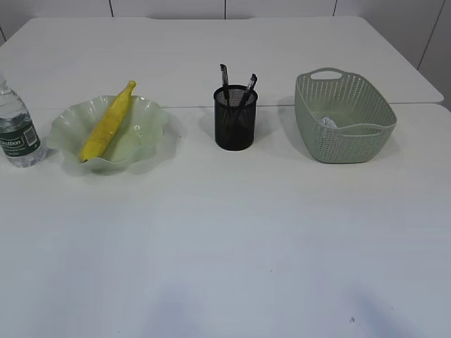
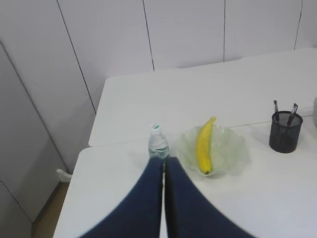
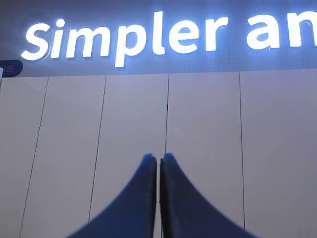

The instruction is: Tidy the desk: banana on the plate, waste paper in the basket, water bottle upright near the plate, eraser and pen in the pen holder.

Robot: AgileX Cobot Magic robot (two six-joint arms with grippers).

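Little left to spoil: both blue tools, left [image 2: 163, 171] and right [image 3: 158, 171], pressed together and empty; clear plastic water bottle [image 1: 17, 130] at far-left tabletop [image 1: 225, 253] edge, easily toppled if brushed.

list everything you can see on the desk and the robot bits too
water bottle: one, clear with dark label, upright at the left edge beside the plate
plate: one, pale green, wavy rim, left of centre
banana: one, yellow, lying in the plate
pen holder: one, black mesh, centre
pens: two, dark, standing in the pen holder
basket: one, grey-green, right
waste paper: one, white, inside the basket
desk: white
left claw: one, dark blue, shut, holding nothing
right claw: one, dark blue, shut, facing a wall
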